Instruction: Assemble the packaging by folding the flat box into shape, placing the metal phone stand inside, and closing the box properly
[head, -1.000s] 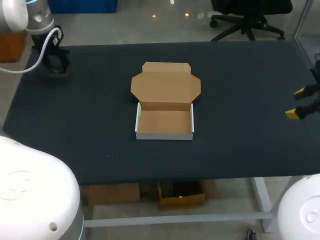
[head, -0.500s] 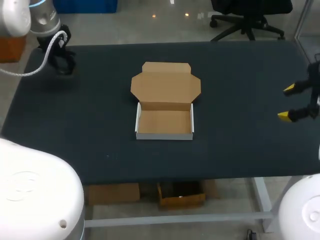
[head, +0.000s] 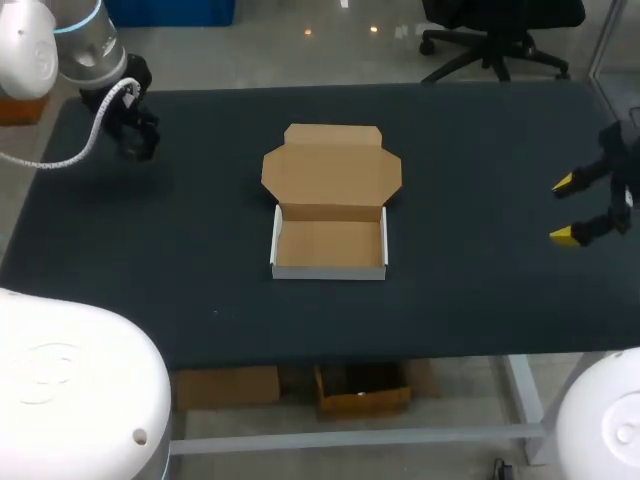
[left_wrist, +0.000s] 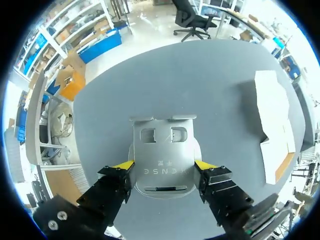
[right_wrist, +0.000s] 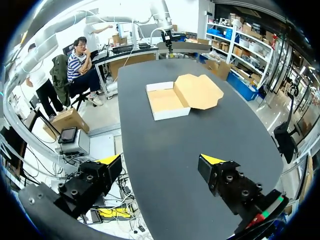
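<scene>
Left claw (left_wrist: 164, 165) is clamped on the metal stand (left_wrist: 162, 150): both yellow tips press its two side edges, one from each side. The stand is a flat silver plate with two small rectangular cut-outs. Its long axis runs straight out along the fingers, and its bent lip at the far end points ahead of the claw. From the head camera the left claw (head: 135, 140) sits over the far left corner of the dark surface (head: 480, 150), but the stand itself is hard to pick out from there.

The box (head: 330, 215) is well apart from both claws, in the middle between them. It lies open with the tray mouth up and the brown lid folded back flat beyond it. Its long axis runs from tray to lid, away from the robot. In the left wrist camera the box (left_wrist: 275, 120) is off to one side of the claw and a little ahead of it.

Right claw (head: 565, 210) has its fingers wide apart, with nothing between them. From its own camera, the right claw (right_wrist: 161, 160) has the box (right_wrist: 182, 95) well ahead of it, lying crosswise to the fingers with the tray at one end and the lid at the other.
</scene>
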